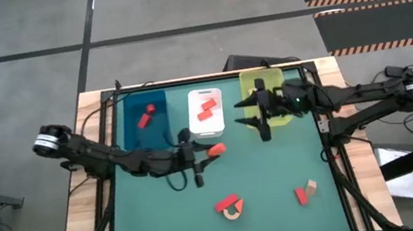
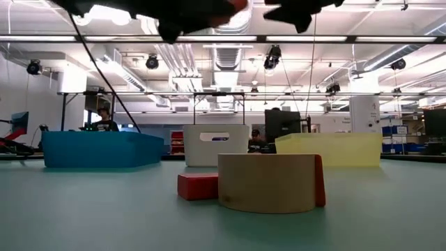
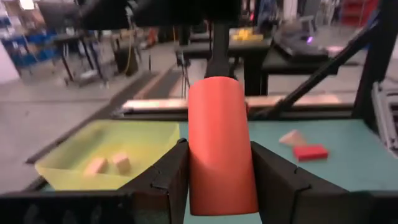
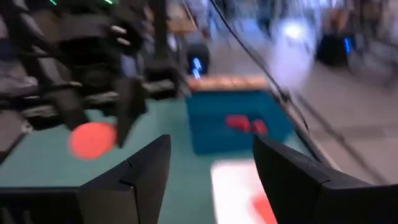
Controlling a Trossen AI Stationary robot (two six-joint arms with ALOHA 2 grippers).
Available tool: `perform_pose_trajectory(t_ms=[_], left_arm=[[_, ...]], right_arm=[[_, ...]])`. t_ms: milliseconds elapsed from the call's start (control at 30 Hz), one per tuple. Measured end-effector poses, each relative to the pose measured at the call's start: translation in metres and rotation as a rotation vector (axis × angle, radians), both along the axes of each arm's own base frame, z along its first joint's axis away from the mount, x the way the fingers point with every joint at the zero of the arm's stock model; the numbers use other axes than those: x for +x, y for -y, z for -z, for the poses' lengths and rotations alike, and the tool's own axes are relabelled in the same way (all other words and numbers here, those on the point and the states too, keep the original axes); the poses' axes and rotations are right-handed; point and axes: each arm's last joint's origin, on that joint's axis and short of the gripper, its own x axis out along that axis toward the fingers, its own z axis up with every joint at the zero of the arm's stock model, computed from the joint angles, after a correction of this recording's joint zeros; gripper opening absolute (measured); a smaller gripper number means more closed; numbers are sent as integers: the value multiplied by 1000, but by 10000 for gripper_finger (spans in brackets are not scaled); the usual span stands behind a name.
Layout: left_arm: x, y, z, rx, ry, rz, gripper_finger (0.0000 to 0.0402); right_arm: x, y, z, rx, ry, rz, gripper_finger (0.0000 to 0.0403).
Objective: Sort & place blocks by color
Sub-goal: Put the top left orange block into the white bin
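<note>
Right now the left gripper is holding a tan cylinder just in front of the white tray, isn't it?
Not quite: the cylinder is red, not tan. The left wrist view shows it clamped between the left gripper fingers, and the high view shows that gripper just in front of the white tray, as you said.

Tan arch block (image 2: 268, 183) stands nearest on green table (image 2: 104, 216), red block (image 2: 198, 186) just beside it, red sliver at its other edge. Behind, in row: blue tray (image 2: 101, 150), white tray (image 2: 216, 144), yellow-green tray (image 2: 331, 149). Dark arm parts (image 2: 181, 17) along top edge. Seated people far back.
</note>
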Motion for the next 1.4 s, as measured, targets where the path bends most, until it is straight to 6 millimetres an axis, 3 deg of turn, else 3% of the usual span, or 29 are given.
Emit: perform_pose_trajectory(t_ms=[367, 733, 1000, 1400], left_arm=[[-29, -5, 7, 0, 298, 54, 127], [-31, -5, 7, 66, 345, 85, 127], [-30, -7, 6, 83, 348, 74, 127], [-30, -8, 6, 82, 347, 67, 127]], right_arm=[[11, -27, 45, -146, 372, -118, 219], [43, -31, 79, -139, 587, -233, 219], [68, -32, 93, -114, 650, -241, 219], [108, -34, 93, -98, 677, -302, 219]])
